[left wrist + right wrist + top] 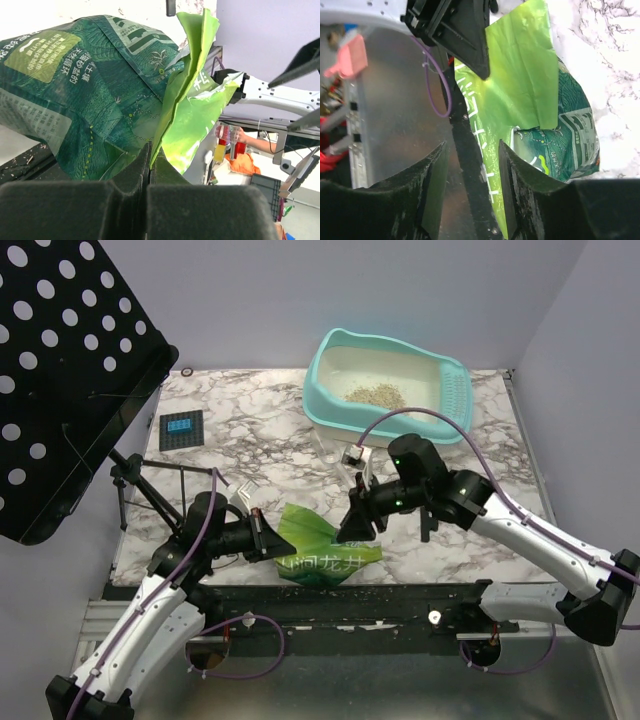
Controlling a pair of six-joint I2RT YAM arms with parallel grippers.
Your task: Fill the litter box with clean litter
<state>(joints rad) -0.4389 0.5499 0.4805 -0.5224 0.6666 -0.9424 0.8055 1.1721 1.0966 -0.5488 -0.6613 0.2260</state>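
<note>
Left gripper point(150, 152) is pinched tight on the green bag point(90, 100) flap. Right gripper point(472, 150) hangs just beside the bag, fingers partly apart, gripping nothing. Small pile of clean litter point(377, 394) sits in the litter box point(328, 408).

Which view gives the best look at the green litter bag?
Left wrist: the green bag fills the frame, print legible, its pale inner flap pinched in the left gripper. Top external shows it small, crumpled at the near edge of the table. Right wrist shows the pale flap and some of the dark printed side.
</note>
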